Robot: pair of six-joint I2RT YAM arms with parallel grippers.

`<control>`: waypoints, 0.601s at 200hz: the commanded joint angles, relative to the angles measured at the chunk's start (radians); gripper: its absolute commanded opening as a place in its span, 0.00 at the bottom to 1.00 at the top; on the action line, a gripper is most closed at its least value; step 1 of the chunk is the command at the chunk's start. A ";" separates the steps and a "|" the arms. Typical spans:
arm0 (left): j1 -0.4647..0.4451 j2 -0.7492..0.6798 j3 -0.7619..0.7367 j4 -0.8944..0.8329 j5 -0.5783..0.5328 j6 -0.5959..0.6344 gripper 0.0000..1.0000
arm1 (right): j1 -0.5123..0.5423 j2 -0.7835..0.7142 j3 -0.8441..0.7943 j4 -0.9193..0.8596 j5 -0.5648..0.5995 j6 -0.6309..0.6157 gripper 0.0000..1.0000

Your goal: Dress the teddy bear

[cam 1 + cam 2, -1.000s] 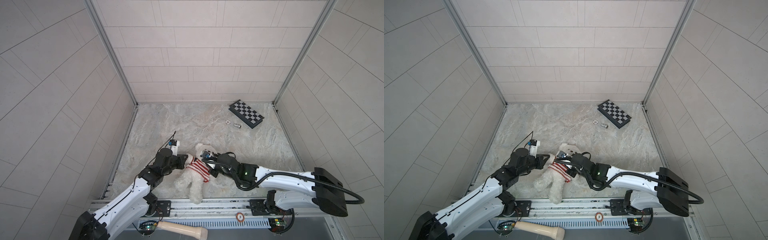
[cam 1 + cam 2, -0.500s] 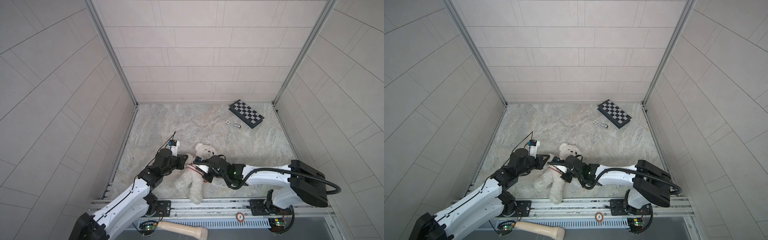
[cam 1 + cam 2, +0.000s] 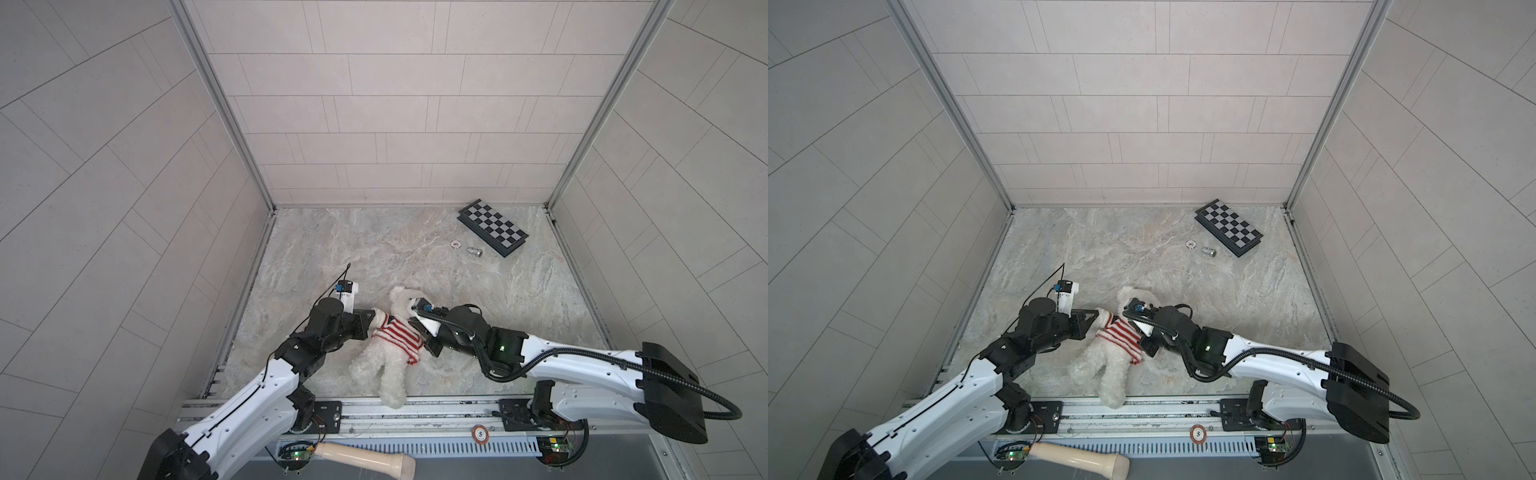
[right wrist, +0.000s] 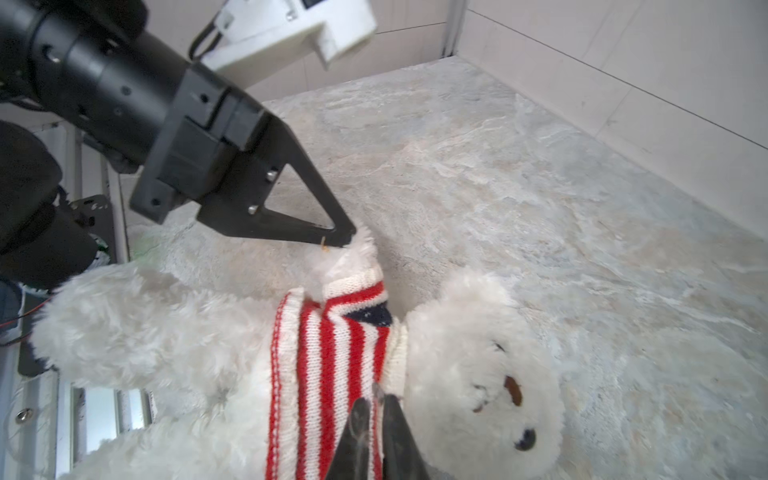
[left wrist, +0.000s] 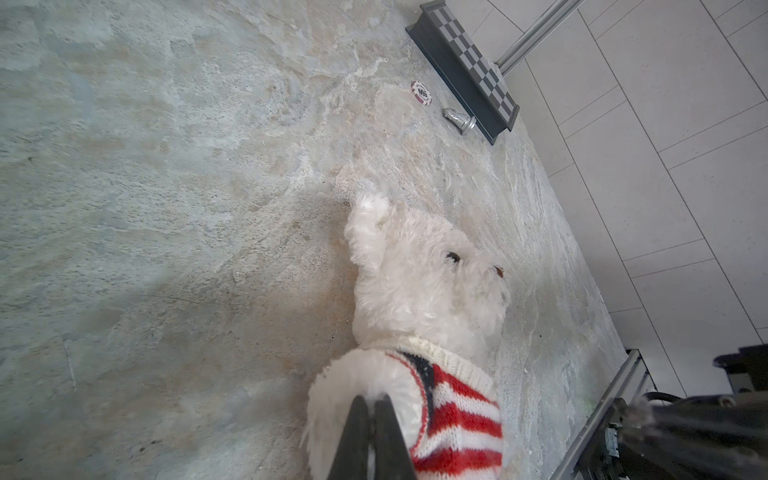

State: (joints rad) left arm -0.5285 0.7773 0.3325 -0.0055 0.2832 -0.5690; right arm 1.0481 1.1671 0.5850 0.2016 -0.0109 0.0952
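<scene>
The teddy bear lies on its back on the marble floor, head toward the back wall and one leg over the front rail. A red-and-white striped sweater covers its chest. My left gripper is shut on the bear's paw, which sticks out of the sleeve; white fur sits between its fingertips. My right gripper is on the other side, shut on a fold of sweater at the shoulder beside the collar, next to the bear's face.
A folded chessboard lies at the back right. A poker chip and a small metal piece lie in front of it. The aluminium rail runs along the front edge, with a pale handle below it. Tiled walls close three sides.
The right gripper swung left over the bear's chest, then came back right to the shoulder. The left arm has held still on the paw.
</scene>
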 commanded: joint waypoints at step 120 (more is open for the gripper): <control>0.005 -0.027 -0.025 0.012 -0.016 -0.011 0.00 | 0.003 0.146 -0.109 0.026 -0.066 0.112 0.07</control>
State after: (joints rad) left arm -0.5285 0.7643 0.3195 -0.0048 0.2817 -0.5793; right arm 1.0470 1.3193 0.4835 0.2283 -0.0875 0.1925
